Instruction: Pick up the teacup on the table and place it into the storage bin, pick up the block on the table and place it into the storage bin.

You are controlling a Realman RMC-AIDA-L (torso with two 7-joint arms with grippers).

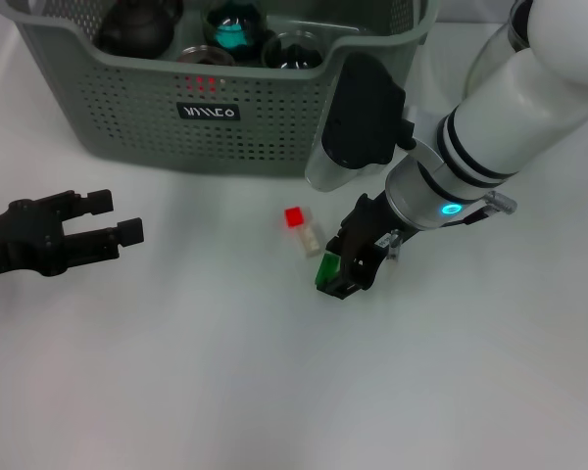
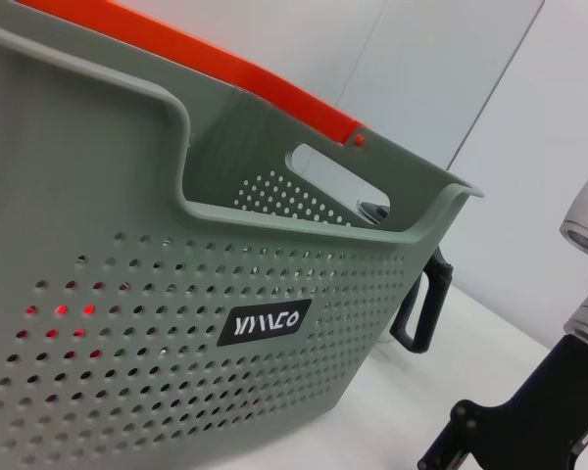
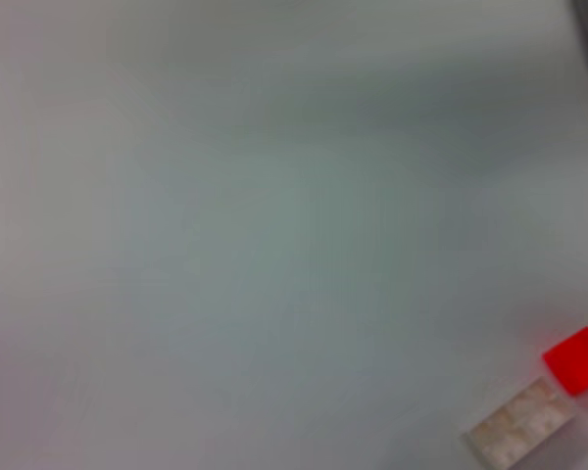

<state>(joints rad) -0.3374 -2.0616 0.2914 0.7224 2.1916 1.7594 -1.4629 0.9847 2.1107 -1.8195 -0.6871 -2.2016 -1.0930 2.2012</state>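
Head view: right tool [image 1: 350, 266] around small green block [image 1: 327, 268], not yet closed on it; left tool [image 1: 103, 230] spread wide.

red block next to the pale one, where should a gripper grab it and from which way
Probably from straight above. The red block is small and sits low on the table, so only its upright sides offer a hold. The pale block seems to touch one side, so pinch the two free sides. The right gripper is beside it, at the green block.
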